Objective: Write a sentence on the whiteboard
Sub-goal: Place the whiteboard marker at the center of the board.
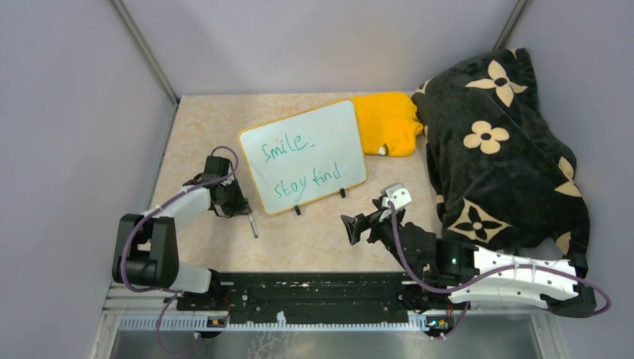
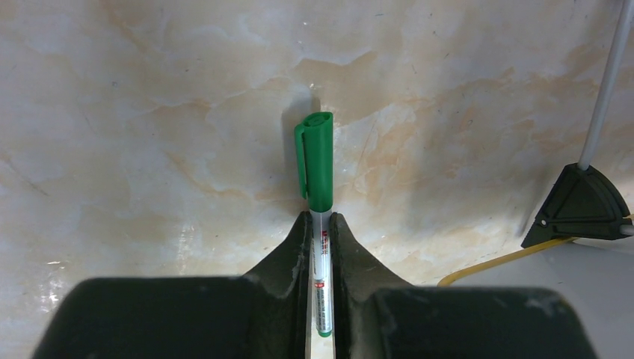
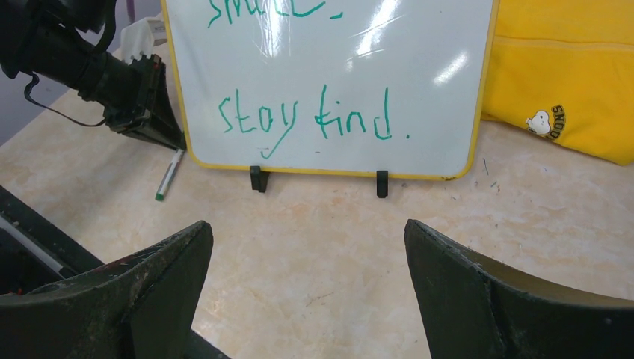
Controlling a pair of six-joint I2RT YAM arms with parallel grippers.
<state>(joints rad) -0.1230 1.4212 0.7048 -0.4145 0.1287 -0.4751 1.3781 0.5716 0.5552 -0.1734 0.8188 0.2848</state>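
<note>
The whiteboard (image 1: pixel 329 131) leans on small black clip feet at the middle of the table. The sentence (image 1: pixel 305 179) is on it in green, "Smile" above "stay find". My left gripper (image 1: pixel 238 209) is low at the board's left edge, shut on a green-capped marker (image 2: pixel 315 161). The marker's white barrel runs between the fingers and its capped end points out over the tabletop. My right gripper (image 3: pixel 308 232) stands open and empty in front of the whiteboard (image 3: pixel 434 90), facing the words "stay find" (image 3: pixel 314 120). In this view the marker (image 3: pixel 169 173) sticks out below the left gripper.
A folded yellow cloth (image 1: pixel 387 120) lies behind the board's right side. A large black blanket with cream flowers (image 1: pixel 501 149) fills the right of the table. Grey walls close in the left, right and back.
</note>
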